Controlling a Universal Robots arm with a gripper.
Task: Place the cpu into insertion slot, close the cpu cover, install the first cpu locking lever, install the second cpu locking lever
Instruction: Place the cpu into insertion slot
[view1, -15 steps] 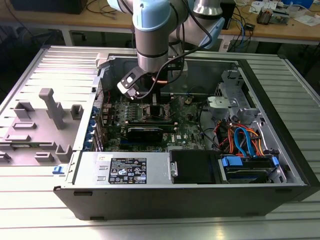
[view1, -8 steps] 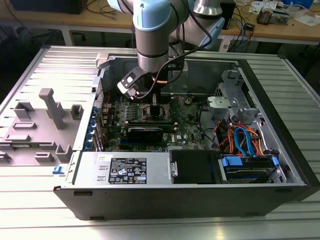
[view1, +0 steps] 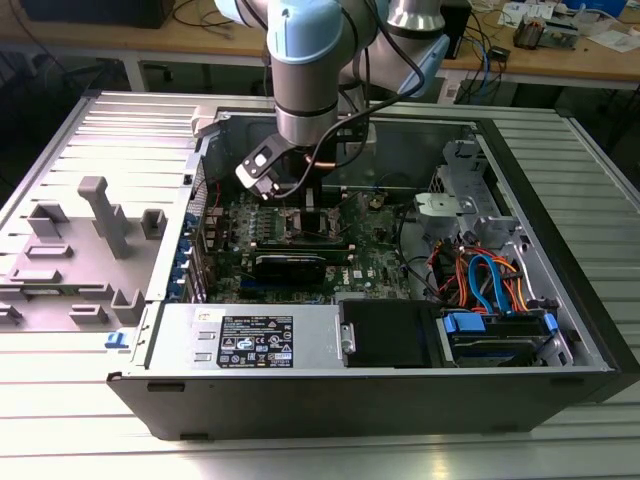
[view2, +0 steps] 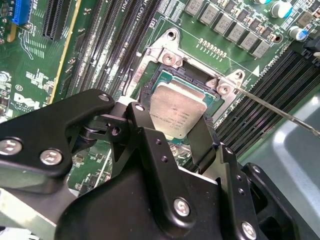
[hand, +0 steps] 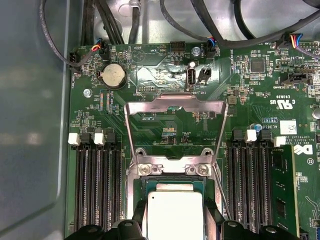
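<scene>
My gripper (view2: 175, 125) is shut on the cpu (view2: 177, 111), a silver-grey square chip held by two opposite edges between the black fingers (view2: 145, 125). The chip sits level in or just over the insertion slot (view2: 170, 76), whose dark frame and shiny rim show around it. In the first wrist view the cpu (hand: 175, 212) lies under the cpu cover (hand: 150, 107), a silver frame swung open and standing back from the socket. A thin locking lever (view2: 280, 112) sticks out sideways, unlatched. In the exterior view the gripper (view1: 300, 203) reaches down into the open computer case.
Long black memory slots (hand: 97, 185) flank the socket on both sides. A black card (view1: 290, 265), a power supply (view1: 250, 340), bundled cables (view1: 480, 280) and case walls (view1: 420, 150) surround the board. A grey fixture tray (view1: 90, 240) lies at the exterior view's left.
</scene>
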